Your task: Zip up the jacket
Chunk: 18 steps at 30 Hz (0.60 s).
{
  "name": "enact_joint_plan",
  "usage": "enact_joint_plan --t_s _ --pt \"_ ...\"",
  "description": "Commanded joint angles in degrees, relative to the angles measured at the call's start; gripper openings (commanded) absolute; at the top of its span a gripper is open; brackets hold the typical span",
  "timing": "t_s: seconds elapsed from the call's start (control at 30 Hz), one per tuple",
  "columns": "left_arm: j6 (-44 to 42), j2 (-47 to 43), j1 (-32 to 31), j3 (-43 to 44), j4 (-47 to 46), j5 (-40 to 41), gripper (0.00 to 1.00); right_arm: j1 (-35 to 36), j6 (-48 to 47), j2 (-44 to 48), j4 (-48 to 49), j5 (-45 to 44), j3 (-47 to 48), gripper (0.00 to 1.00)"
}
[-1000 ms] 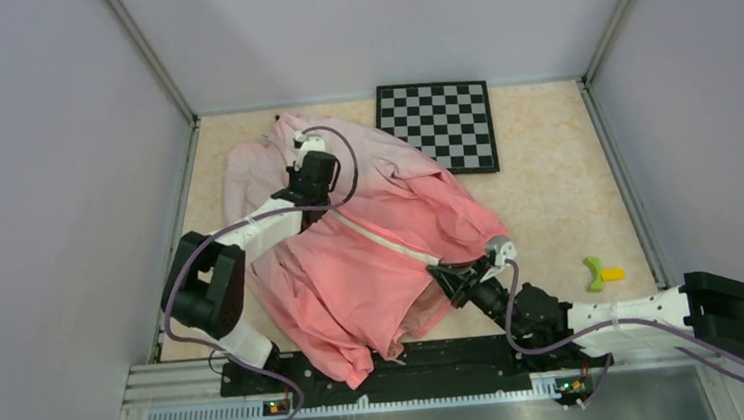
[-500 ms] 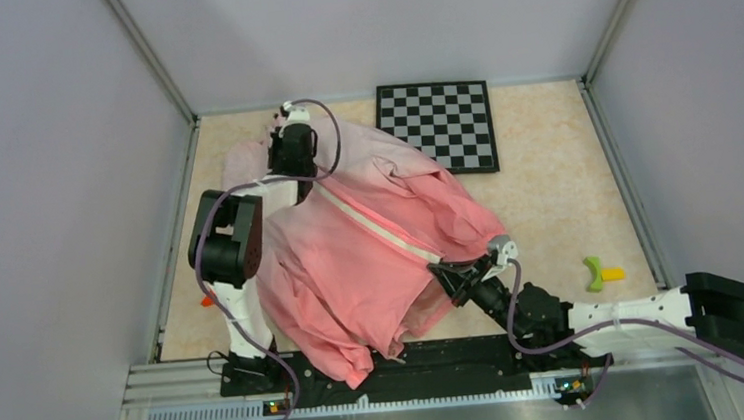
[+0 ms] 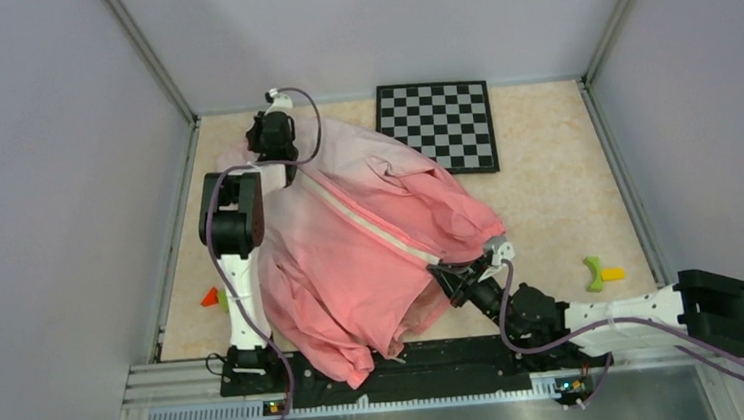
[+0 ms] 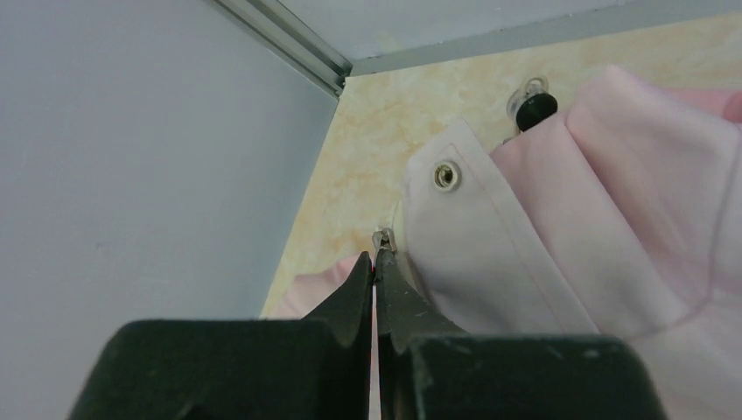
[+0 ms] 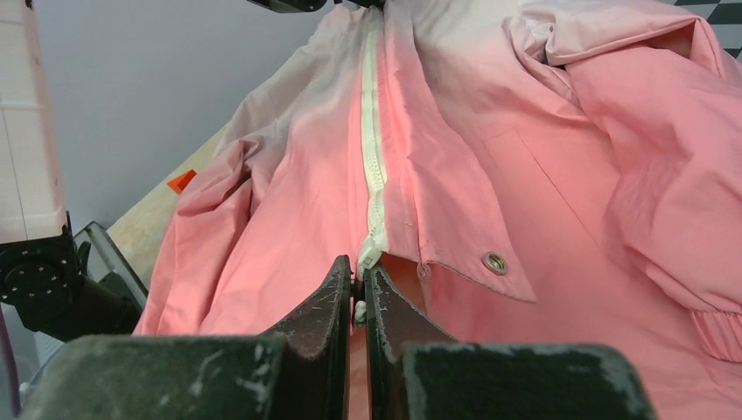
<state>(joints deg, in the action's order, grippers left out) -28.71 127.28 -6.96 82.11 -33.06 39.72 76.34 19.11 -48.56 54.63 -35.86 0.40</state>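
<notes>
As my left arm has run over the last second from mid-chest up to the collar, the entries now read as follows.

Jacket (image 3: 353, 272): spread on the table, collar level with the chessboard (image 3: 437, 125) and to its left, coral hem well nearer me than the board; one shoulder lies just beside the board's near left corner.

Zipper (image 3: 364, 226): a white line running diagonally from the collar, left of the chessboard, toward the hem. A second ago it showed closed only over the lower part; now the teeth look meshed along the whole visible length.

Left gripper (image 4: 374, 262): left of the chessboard at the collar end, fingers pressed together on the metal zipper pull (image 4: 382, 238), beside the collar's snap stud (image 4: 446, 175).

Right gripper (image 5: 357, 284): unmoved at the hem, on the near side of the chessboard, fingers nipped on the zipper's bottom end, keeping the line taut.

Judgement: the pull appears at or very near the top stop, so the closing looks all but done. What remains is release.
</notes>
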Motion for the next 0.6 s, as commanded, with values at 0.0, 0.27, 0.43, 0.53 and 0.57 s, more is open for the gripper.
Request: enact_joint_plan --t_s 0.0,0.27,0.43,0.53,0.57 --pt "-2.9 2.0 2.9 5.3 -6.9 -1.4 0.0 0.0 0.2 -0.4 1.6 -0.4 -6.9 0.0" --pt "-6.1 6.8 4.3 11.2 -7.8 -3.0 0.0 0.0 1.2 0.1 0.7 -1.2 -7.1 0.0" --pt "-5.2 6.9 4.1 11.7 -5.1 -3.3 0.0 -0.1 0.1 -2.5 0.0 -0.3 -5.4 0.0" --pt "-2.7 4.5 3.6 8.8 -4.8 -2.9 0.16 -0.5 -0.8 -7.9 3.2 -0.7 -3.7 0.03" --pt "-1.6 3.6 3.5 8.2 -4.2 -2.8 0.33 -0.5 -0.1 -9.5 3.2 -1.8 -2.8 0.13"
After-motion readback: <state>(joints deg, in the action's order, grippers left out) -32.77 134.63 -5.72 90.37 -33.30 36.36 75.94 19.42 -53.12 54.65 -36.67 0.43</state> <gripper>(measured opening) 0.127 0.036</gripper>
